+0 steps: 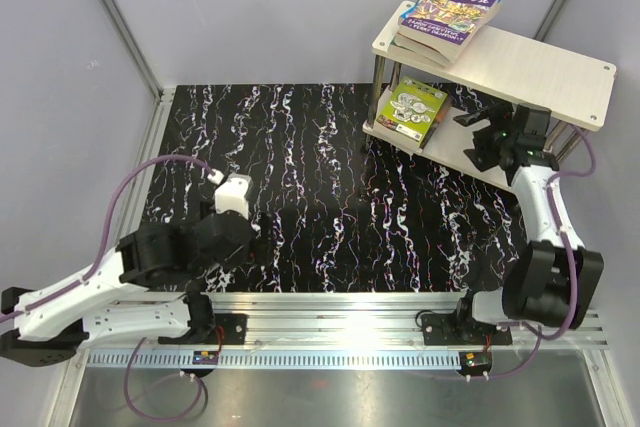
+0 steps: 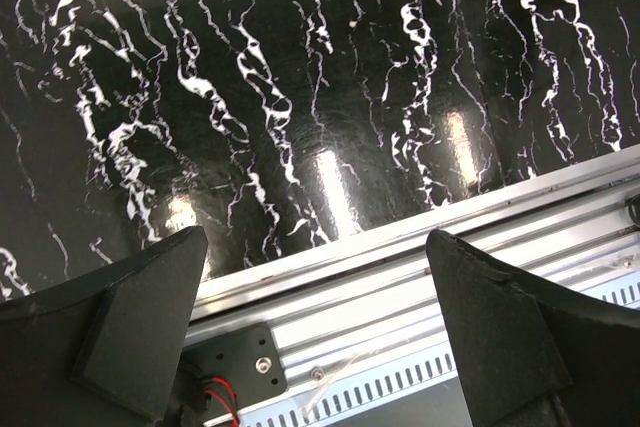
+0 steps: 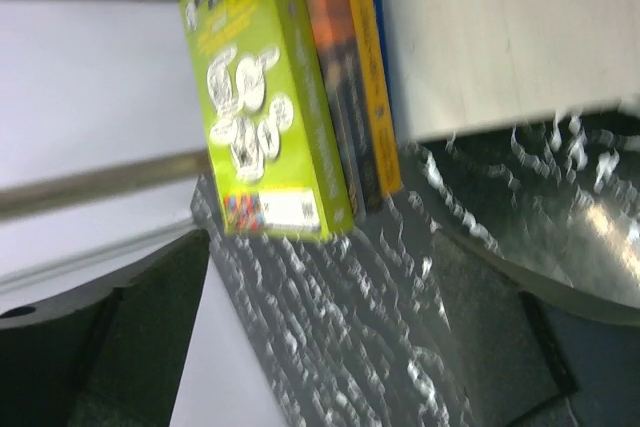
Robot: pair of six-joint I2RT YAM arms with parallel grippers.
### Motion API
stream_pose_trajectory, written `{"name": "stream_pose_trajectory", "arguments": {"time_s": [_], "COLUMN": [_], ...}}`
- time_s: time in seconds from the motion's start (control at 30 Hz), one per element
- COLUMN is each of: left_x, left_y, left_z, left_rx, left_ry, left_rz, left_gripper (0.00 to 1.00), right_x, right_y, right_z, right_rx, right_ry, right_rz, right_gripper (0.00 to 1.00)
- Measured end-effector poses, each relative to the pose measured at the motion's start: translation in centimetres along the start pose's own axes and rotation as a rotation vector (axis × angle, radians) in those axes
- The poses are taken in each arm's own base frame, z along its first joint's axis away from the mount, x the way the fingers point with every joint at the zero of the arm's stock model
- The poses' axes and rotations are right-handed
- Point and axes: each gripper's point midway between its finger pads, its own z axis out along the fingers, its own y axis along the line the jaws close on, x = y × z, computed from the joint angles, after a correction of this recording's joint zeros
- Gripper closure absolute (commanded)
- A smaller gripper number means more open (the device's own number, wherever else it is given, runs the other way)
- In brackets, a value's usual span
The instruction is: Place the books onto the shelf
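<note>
Overhanging the shelf [image 1: 560, 72] edge: lime-green book [image 1: 418, 109]; right tool [image 1: 473, 139] apart.

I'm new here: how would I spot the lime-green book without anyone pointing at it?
Find the pale wooden shelf at the far right of the black marbled table. Look at its lower board, beneath the purple books on top: the lime-green book lies there, cover up. Its lime cover with white cartoon figures sets it apart from the orange book stacked with it.
</note>
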Motion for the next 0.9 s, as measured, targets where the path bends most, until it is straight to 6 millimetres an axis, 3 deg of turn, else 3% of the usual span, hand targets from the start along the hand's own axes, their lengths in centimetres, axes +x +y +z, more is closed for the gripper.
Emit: {"name": "stream_pose_trajectory", "arguments": {"time_s": [0.17,0.23,0.3,0.47,0.53,0.6,0.73,0.9], "left_x": [-1.4,-2.1,-3.1,-5.0,-5.6,-6.0,-6.5,-6.9], "left_y": [-1.3,-1.4,-0.8,2.8,5.4,8.0,13.3,15.6], "left_z": [1.5,2.2,3.1,5.8,7.3,8.6,9.9,10.7], "left_rx": [-0.006,-0.023,-0.06,-0.21,-0.296,-0.358,-0.47,-0.513], "left_ry": [0.014,0.012,0.003,0.018,0.039,0.056,0.0,-0.168], "left_rz": [-0.009,-0.025,-0.047,-0.121,-0.177,-0.243,-0.353,-0.285], "left_gripper": [0.01,0.01,0.01,0.01,0.01,0.01,0.01,0.01], "right_x": [3.3,5.7,8.6,16.8,18.5,18.6,16.2,13.8], "right_y": [-0.7,-0.7,0.6,5.2,6.2,7.2,9.8,10.9], "right_z": [-3.8,-5.5,-7.7,-15.1,-17.9,-20.3,-25.5,-32.2], "right_rx": [-0.031,-0.064,-0.132,-0.374,-0.423,-0.449,-0.512,-0.592], "right_ry": [0.064,0.111,0.171,0.376,0.432,0.442,0.338,0.196], "right_rz": [-0.042,-0.069,-0.122,-0.318,-0.388,-0.445,-0.552,-0.625], "right_gripper": [0.0,0.0,0.0,0.0,0.0,0.0,0.0,0.0]}}
